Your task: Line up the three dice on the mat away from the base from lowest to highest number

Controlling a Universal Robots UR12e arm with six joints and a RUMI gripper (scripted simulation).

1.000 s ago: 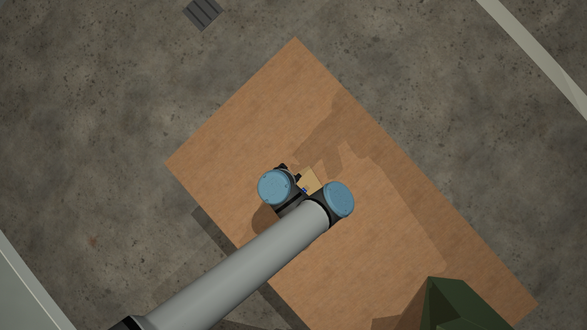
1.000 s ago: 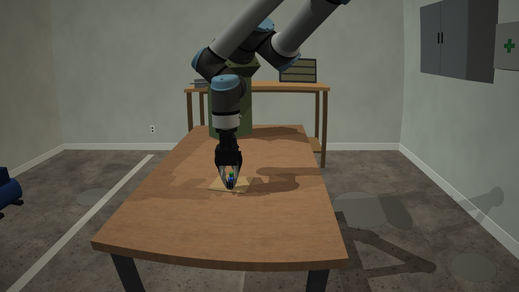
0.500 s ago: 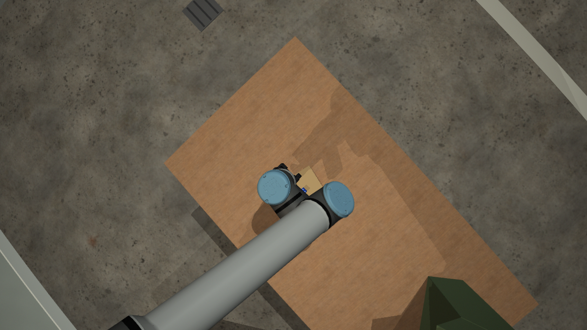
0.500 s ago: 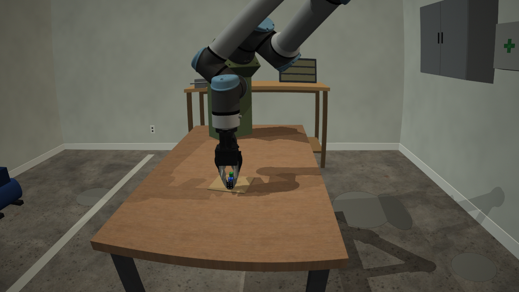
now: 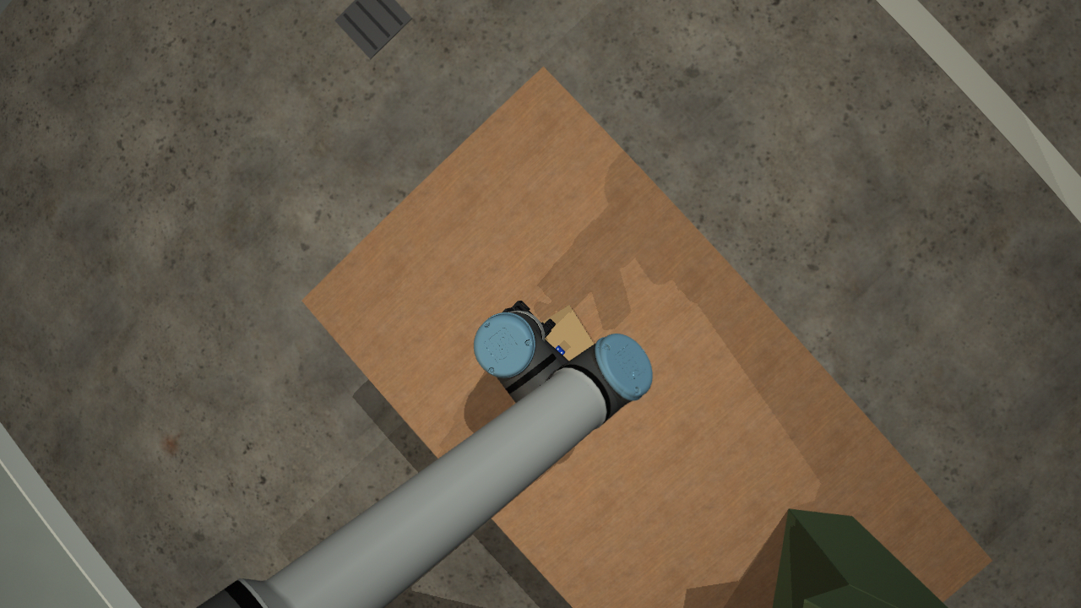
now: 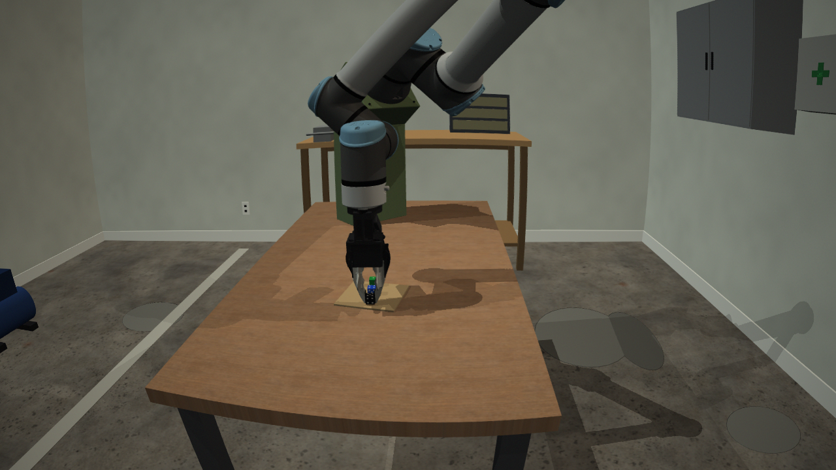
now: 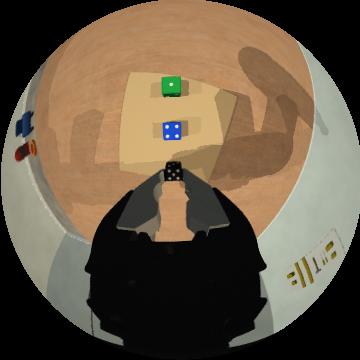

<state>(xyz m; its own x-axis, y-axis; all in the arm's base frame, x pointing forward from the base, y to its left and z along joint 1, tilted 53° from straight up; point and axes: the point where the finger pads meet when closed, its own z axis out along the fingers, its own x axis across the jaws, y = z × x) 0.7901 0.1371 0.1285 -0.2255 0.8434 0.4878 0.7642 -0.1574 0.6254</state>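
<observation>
My gripper [image 7: 173, 169] is shut on a black die [image 7: 173, 171] with white pips, low over the near edge of the tan mat [image 7: 172, 120]. A blue die [image 7: 172, 131] showing four sits flat at the mat's middle. A green die [image 7: 171, 86] showing one sits flat at the mat's far side. The three dice lie roughly in one line in the wrist view. In the exterior view the gripper [image 6: 368, 290] stands upright over the mat [image 6: 368, 305], with the black die [image 6: 369, 297] at its tips, the blue die [image 6: 371, 288] and the green die [image 6: 371, 280] behind. In the top view the arm hides most of the mat [image 5: 569, 329]; only the blue die [image 5: 560, 349] shows.
The mat lies on a wooden table [image 6: 373, 327]. The robot's green base [image 6: 373, 169] stands at the table's far end. A second table [image 6: 420, 145] with a slatted box stands behind it.
</observation>
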